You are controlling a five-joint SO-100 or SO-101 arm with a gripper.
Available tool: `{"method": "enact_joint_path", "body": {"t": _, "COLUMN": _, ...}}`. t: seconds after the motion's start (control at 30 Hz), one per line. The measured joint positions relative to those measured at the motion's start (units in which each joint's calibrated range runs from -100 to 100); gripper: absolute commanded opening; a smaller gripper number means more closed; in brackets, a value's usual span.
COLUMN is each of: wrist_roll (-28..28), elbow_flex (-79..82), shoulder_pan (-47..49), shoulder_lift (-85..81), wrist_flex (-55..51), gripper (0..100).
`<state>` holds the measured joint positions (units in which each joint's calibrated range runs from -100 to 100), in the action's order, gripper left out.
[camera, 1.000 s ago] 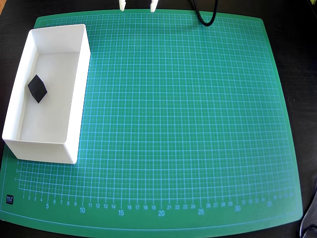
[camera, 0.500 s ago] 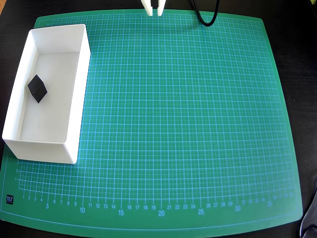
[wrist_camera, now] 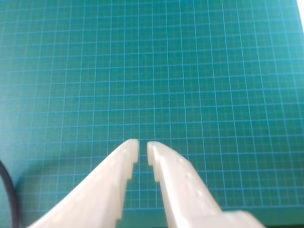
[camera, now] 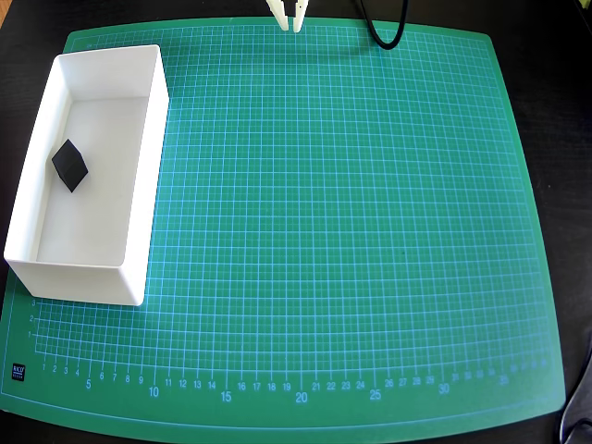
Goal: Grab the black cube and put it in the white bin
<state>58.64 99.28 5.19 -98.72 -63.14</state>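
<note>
The black cube [camera: 69, 165] lies on the floor of the white bin [camera: 146, 176], which stands at the left edge of the green mat in the overhead view. My gripper [camera: 290, 23] shows only as two white fingertips at the top edge of that view, far from the bin. In the wrist view the gripper [wrist_camera: 143, 147] points over bare mat, its white fingers [wrist_camera: 175, 180] nearly touching, with nothing between them. The cube does not appear in the wrist view, and only a white sliver of the bin shows at its upper right corner.
A green cutting mat [camera: 351, 231] with a grid covers most of the dark table. A black cable [camera: 384, 32] loops onto the mat at the top, and shows at the wrist view's lower left as a cable [wrist_camera: 7, 190].
The fingertips at the top edge came together and shifted right from a second ago. The cube and bin have not moved.
</note>
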Motion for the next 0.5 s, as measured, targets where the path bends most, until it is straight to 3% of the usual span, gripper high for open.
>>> {"method": "enact_joint_path", "body": {"t": 0.5, "wrist_roll": 0.3, "elbow_flex": 0.0, "shoulder_pan": 0.0, "shoulder_lift": 0.0, "wrist_flex": -0.3, "gripper": 1}}
